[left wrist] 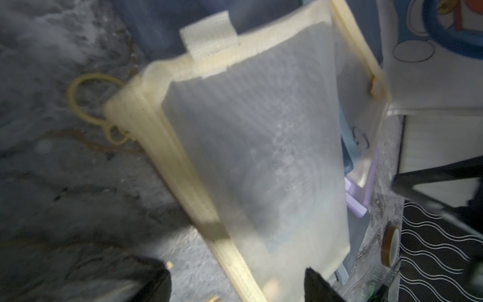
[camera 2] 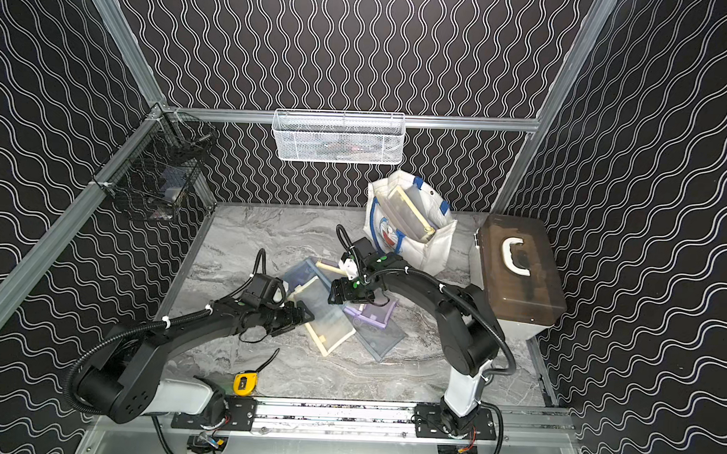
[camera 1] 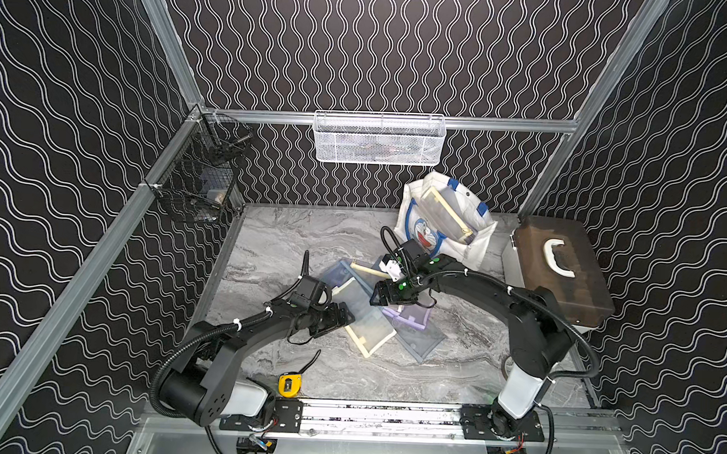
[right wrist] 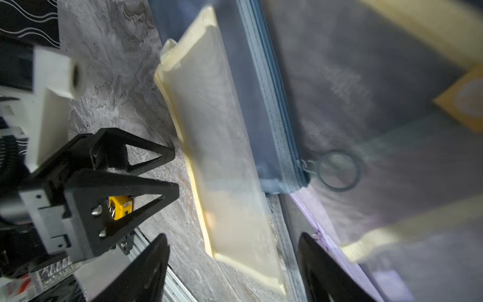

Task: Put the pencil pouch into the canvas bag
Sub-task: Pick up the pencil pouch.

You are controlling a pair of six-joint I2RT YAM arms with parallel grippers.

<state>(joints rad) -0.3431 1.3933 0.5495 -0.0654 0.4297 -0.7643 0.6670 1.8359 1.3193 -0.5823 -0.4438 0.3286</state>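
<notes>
Currently the cream pouch lies flat on the desk, near its middle, in a loose pile with a blue pouch and a purple pouch. It is outside the bag.

Left pincer: released, jaws spread, holding nothing. Its tips sit level with the desk at the pouch's long cream edge, on the side facing the left arm. In the right wrist view the tips are just beside that edge; contact cannot be confirmed. In the left wrist view the pouch fills the space ahead, its near end between the two fingers.

Right pincer: released, jaws wide, holding nothing. It hangs over the pile's far side, pointing down. Between its fingers, the right wrist view shows the cream pouch and the blue pouch's zip. It touches neither.

The bag stands upright beyond the pile, toward the back wall, mouth open. A second cream pouch is inside it, leaning.
</notes>
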